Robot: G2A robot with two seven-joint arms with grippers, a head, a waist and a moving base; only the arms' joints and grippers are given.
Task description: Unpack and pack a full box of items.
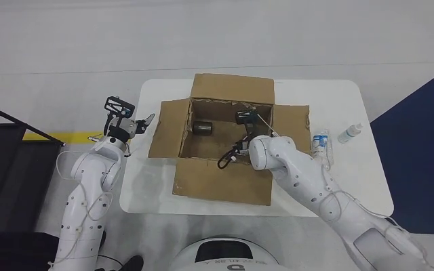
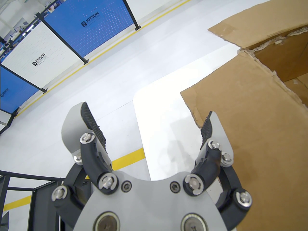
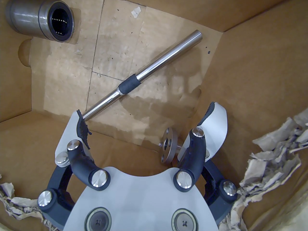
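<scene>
The open cardboard box (image 1: 203, 176) stands mid-table with all flaps spread. My right gripper (image 1: 245, 118) hangs inside it, open (image 3: 145, 112), with nothing between the fingers. Below it on the box floor lies a shiny steel rod (image 3: 144, 74) with a black band at its middle, one end close to a fingertip. A round metal flange (image 3: 168, 149) sits near the box wall beside the other finger. A steel cylinder bearing (image 3: 41, 19) (image 1: 202, 127) lies on its side in the far corner. My left gripper (image 1: 133, 114) is open and empty (image 2: 146, 111) above the table's left edge, just outside the left flap (image 2: 252, 126).
Two small bottles (image 1: 320, 143) (image 1: 350, 133) lie on the white table (image 1: 352, 176) right of the box. Torn cardboard and paper (image 3: 276, 145) frays along the box's inner wall. A black frame (image 1: 20, 135) stands off the table's left side.
</scene>
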